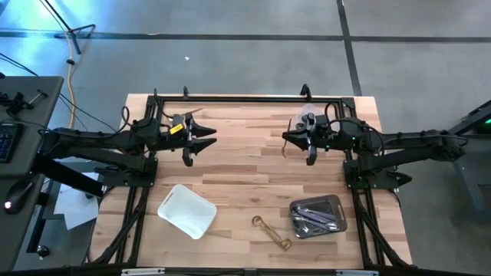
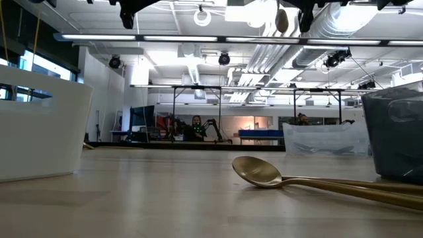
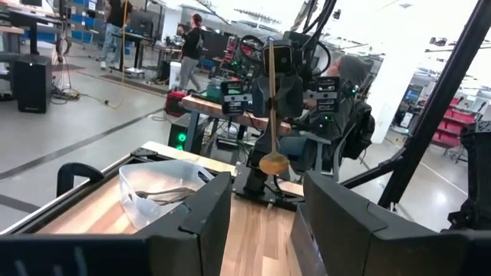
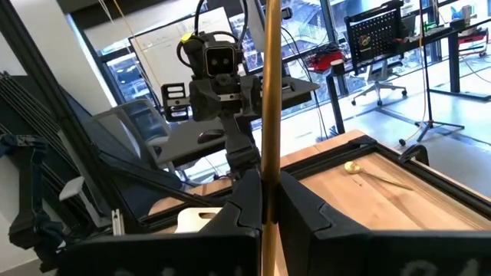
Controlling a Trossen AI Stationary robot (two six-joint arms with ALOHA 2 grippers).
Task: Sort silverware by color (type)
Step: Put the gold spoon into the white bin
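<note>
High view: both arms hang over the table's upper half, left gripper [image 1: 201,142] released and empty, right gripper [image 1: 295,139] clenched on a gold spoon [image 1: 289,140], barely visible there. Lower centre, two more gold spoons [image 1: 270,231] lie between the white tray [image 1: 186,210] and the grey tray [image 1: 316,217], which already holds silver pieces.

Low view: the loose gold spoon bowl [image 2: 259,172] rests on the wood, right of centre.

Left wrist view: the held spoon hangs vertically, bowl down, at centre.

Right wrist view: handle pinched squarely between the fingers [image 4: 303,208]. I would carry it level, lower over the matching tray, then release low.
</note>
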